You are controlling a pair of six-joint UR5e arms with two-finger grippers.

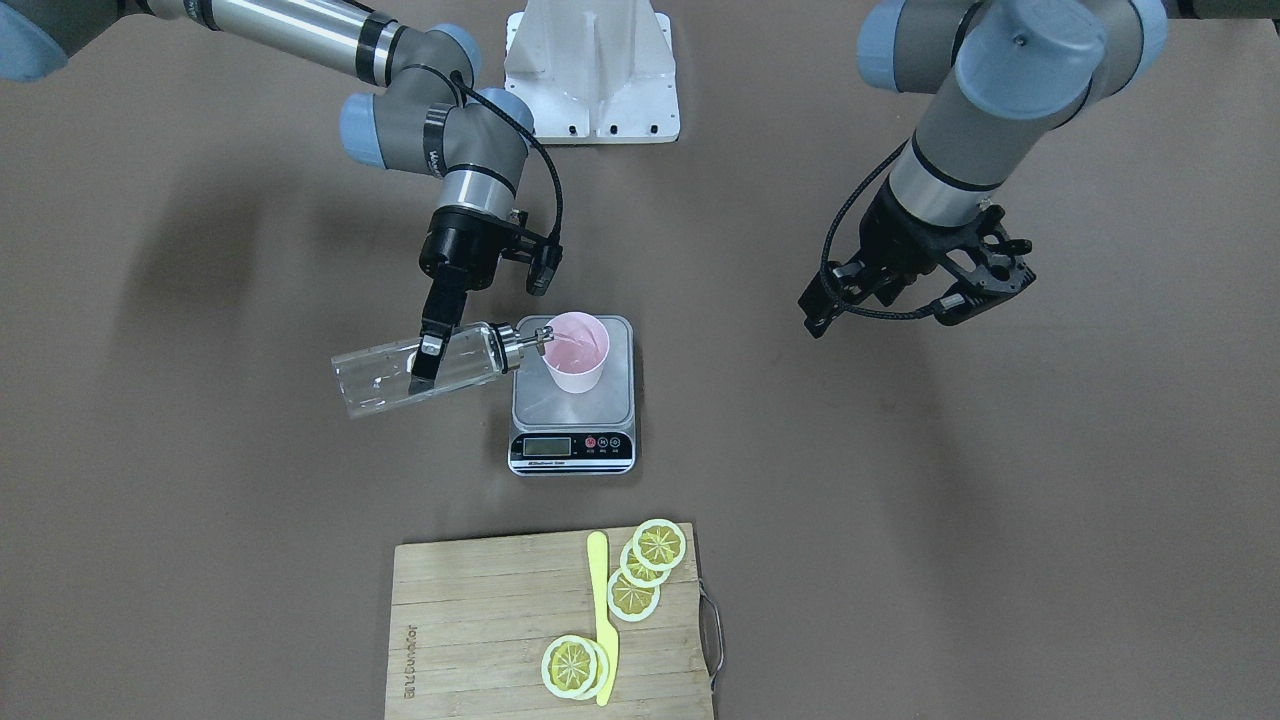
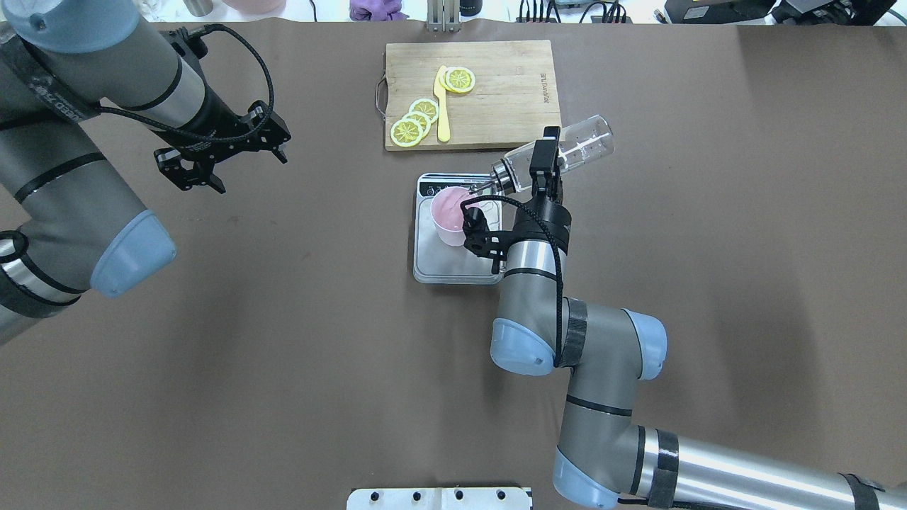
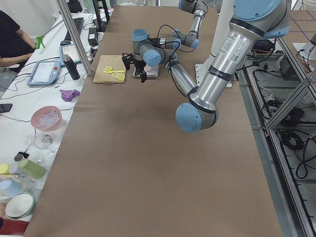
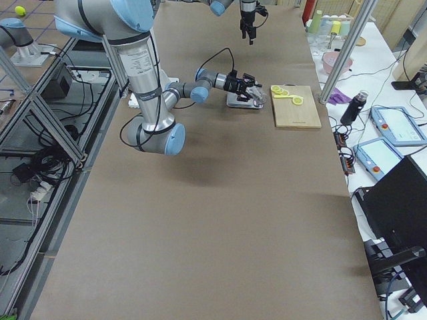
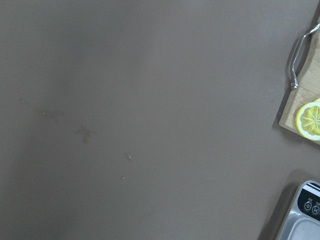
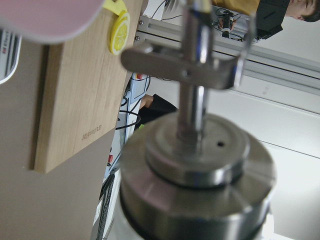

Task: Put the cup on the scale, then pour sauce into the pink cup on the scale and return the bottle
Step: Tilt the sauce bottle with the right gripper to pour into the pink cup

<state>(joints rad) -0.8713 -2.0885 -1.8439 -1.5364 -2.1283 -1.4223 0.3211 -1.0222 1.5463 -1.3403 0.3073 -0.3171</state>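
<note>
The pale pink cup (image 1: pixel 577 352) stands upright on the steel platform of the scale (image 1: pixel 572 420), toward its back half. My right gripper (image 1: pixel 425 365) is shut on the clear glass bottle (image 1: pixel 385 375) and holds it tilted almost flat. The bottle's metal spout rests over the cup's rim. Clear sauce shows inside the glass. In the overhead view the bottle (image 2: pixel 584 145) slants down toward the cup (image 2: pixel 450 212). The right wrist view shows the metal cap (image 6: pixel 197 165) close up. My left gripper (image 1: pixel 985 290) is open and empty, hovering far to the side of the scale (image 2: pixel 453 262).
A wooden cutting board (image 1: pixel 480 620) with several lemon slices (image 1: pixel 660 545) and a yellow knife (image 1: pixel 600 610) lies just beyond the scale on the operators' side. The white robot base plate (image 1: pixel 592 70) is behind the scale. Brown table surface lies all around.
</note>
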